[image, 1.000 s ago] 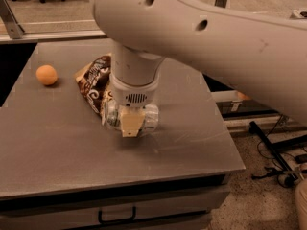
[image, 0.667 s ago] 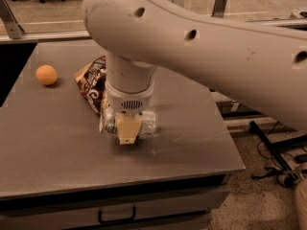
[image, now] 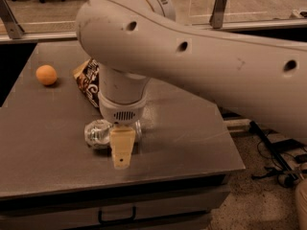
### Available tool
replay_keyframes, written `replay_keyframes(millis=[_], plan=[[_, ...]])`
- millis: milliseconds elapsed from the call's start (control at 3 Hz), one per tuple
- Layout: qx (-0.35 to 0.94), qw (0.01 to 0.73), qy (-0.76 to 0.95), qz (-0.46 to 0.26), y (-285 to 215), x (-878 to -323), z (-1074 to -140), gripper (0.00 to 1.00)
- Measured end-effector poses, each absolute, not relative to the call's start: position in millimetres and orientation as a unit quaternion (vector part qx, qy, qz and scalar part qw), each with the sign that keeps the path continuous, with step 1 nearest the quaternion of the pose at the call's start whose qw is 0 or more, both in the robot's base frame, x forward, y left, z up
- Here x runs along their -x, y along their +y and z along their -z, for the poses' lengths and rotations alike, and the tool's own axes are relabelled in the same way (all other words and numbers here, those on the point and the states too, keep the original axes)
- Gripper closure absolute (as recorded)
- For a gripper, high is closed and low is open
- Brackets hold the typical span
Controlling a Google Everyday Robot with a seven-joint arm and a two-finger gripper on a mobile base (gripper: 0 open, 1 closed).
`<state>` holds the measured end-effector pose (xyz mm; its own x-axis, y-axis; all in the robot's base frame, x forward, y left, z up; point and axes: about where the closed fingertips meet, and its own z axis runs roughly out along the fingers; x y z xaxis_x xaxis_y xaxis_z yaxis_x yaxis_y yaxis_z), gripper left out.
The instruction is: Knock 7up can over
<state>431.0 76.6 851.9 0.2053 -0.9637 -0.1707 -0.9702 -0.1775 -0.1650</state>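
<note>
The 7up can [image: 98,132], silver and crumpled-looking, lies on its side on the grey table [image: 43,143], with one end facing left and front. My gripper [image: 122,151] hangs from the big white arm [image: 201,61] and sits against the can's right part, its cream-coloured tip pointing down towards the table's front edge. The right end of the can just shows past the gripper.
A brown-and-cream snack bag [image: 88,82] lies just behind the gripper, partly hidden by the wrist. A small orange ball [image: 46,74] sits at the far left. The table's front edge is close below the gripper, with a drawer handle [image: 116,216] under it.
The arm has swung forward, towards the table's front edge. The can has come along with it, away from the snack bag, and now lies on its side behind the gripper, showing on both sides of it.
</note>
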Motion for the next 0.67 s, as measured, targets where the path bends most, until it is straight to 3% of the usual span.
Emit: replay_keyframes(millis=[667], plan=[[0.764,0.129,0.632,-0.019,81.7,-427.7,-850.7,0.00]])
